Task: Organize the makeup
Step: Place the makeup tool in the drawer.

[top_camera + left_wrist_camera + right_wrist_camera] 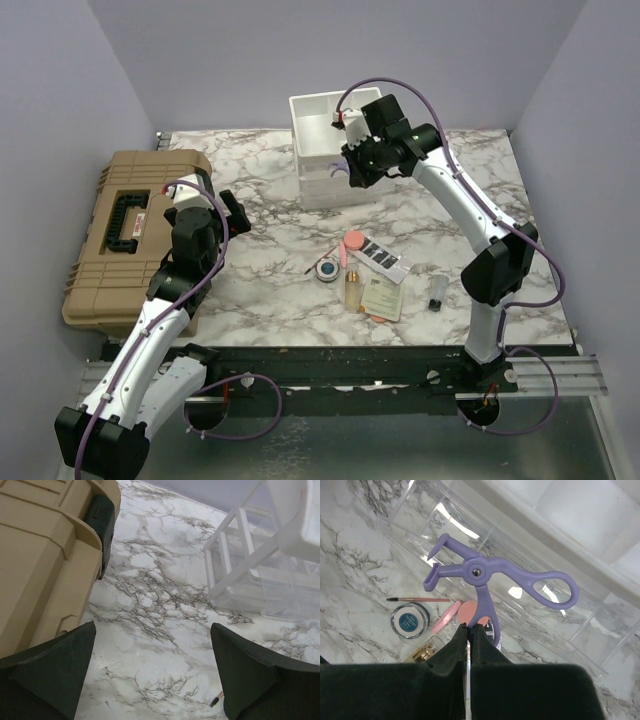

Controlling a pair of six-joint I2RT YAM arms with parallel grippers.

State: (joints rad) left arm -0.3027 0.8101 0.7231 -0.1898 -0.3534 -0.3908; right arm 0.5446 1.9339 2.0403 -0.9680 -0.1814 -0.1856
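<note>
My right tool (469, 630) is clenched on a purple eyelash curler (485, 570), with the white organizer (570, 510) just beyond it. My left tool (152, 675) hangs released over the bench (150, 605), the tan case (40, 555) at its left.

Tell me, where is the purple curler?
In the right wrist view, the curler is pinched by the right gripper, at the organizer's clear front.
</note>
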